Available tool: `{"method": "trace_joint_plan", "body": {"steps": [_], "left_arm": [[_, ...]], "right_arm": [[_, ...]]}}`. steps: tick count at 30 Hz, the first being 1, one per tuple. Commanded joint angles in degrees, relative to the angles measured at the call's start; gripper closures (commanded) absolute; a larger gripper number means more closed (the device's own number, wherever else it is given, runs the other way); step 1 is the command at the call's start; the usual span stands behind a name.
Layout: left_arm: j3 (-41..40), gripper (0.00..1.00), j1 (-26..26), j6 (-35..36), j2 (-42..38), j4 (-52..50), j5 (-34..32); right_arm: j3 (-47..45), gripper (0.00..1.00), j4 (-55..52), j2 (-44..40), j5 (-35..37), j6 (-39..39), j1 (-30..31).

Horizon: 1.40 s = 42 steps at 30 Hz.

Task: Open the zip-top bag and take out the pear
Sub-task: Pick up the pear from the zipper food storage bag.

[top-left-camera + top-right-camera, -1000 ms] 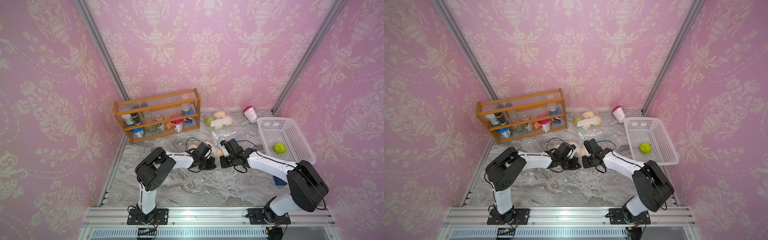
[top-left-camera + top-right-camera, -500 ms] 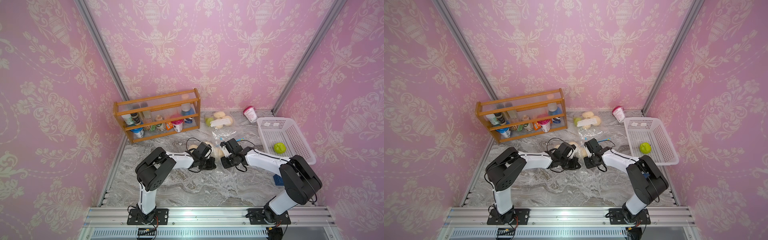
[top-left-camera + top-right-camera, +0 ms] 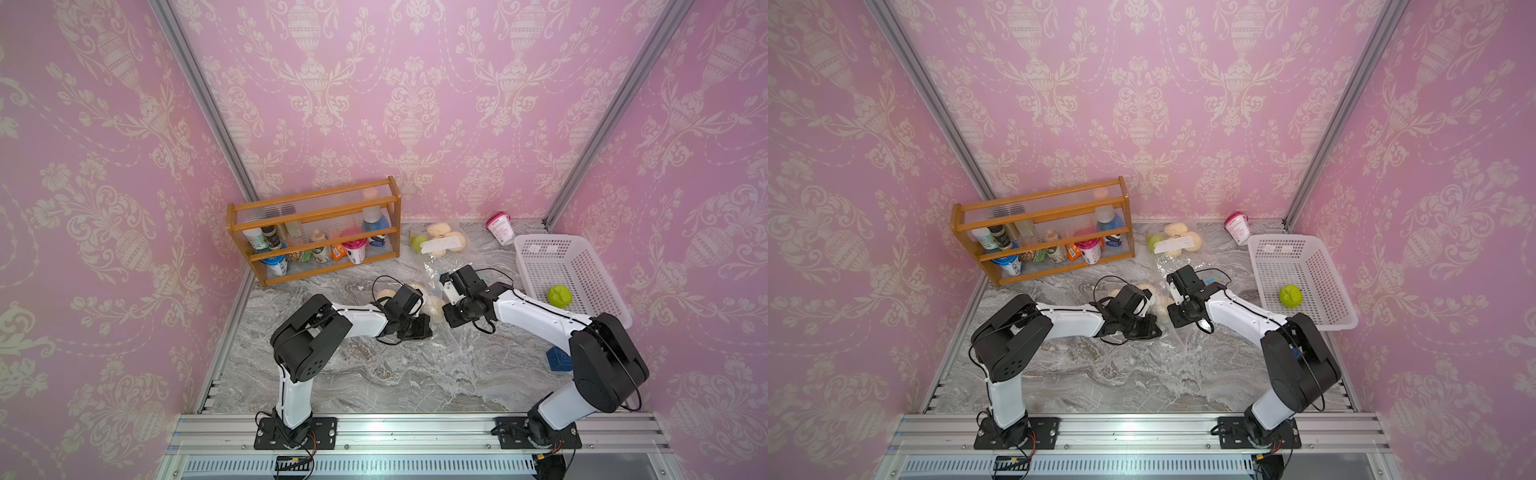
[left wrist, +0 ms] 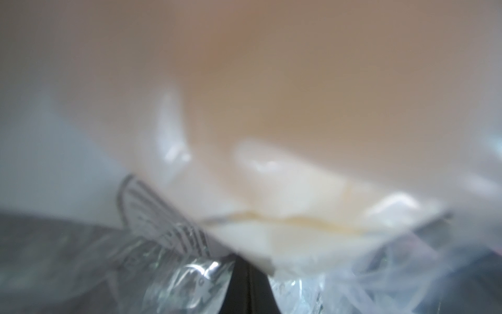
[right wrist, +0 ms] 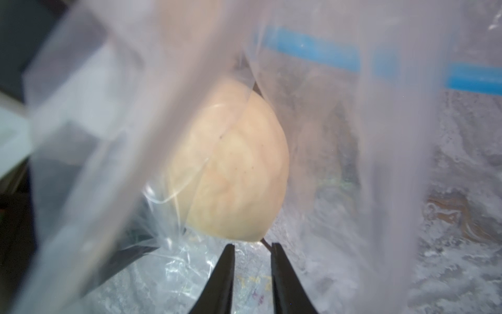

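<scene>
Clear crinkled bag around smooth pale pear

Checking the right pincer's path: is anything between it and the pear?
Partly. In the right wrist view the pear lies just past the right pincer, jaws slightly apart. A fold of the clear bag drapes over one side of the pear; the side nearest the tips looks bare.

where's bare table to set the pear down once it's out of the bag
Widest bare marble: the front, between the front rail and the zip-top bag. Smaller strip: between the wooden rack and the left arm. The white basket holds only one green fruit. Crowded: around the bag mid-table, and at the back by the second fruit bag and pink cup.
</scene>
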Motion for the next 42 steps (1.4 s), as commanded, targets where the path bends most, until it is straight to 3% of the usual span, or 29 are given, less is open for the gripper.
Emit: {"method": "trace_joint_plan", "body": {"steps": [1,8,12,18,23,30,36,42], "left_arm": [[-1.6,1.0,0.0,0.7,2.6,-7.8,-2.6],[-1.6,1.0,0.0,0.8,2.9,-8.1,-2.7],[-1.3,1.0,0.0,1.0,2.8,-8.4,-2.7],[-1.5,1.0,-0.1,1.2,2.6,-8.7,-3.1],[-1.5,1.0,0.0,1.2,2.6,-9.4,-3.6],[-0.9,1.0,0.5,0.0,3.1,-11.1,-5.2],[-2.3,1.0,1.6,-0.7,2.2,-10.4,-5.7],[-3.2,1.0,2.4,0.4,1.2,-11.0,-5.8]], "right_arm": [[0.7,0.73,-1.5,2.0,-0.3,-2.3,-0.3],[2.1,0.61,-3.5,5.8,-0.4,-2.7,-0.7],[2.3,0.6,-3.4,7.2,-0.3,-3.4,-0.7],[2.4,0.75,-2.1,7.5,-1.3,-4.0,-0.7],[1.3,1.0,-1.8,4.0,-2.3,-4.0,-0.6],[1.2,1.0,-5.3,-2.6,-4.9,-1.4,-0.6],[4.3,1.0,-15.1,-9.0,-6.1,3.4,-2.0],[5.5,1.0,-19.9,-18.6,-9.6,8.2,-12.5]]}}
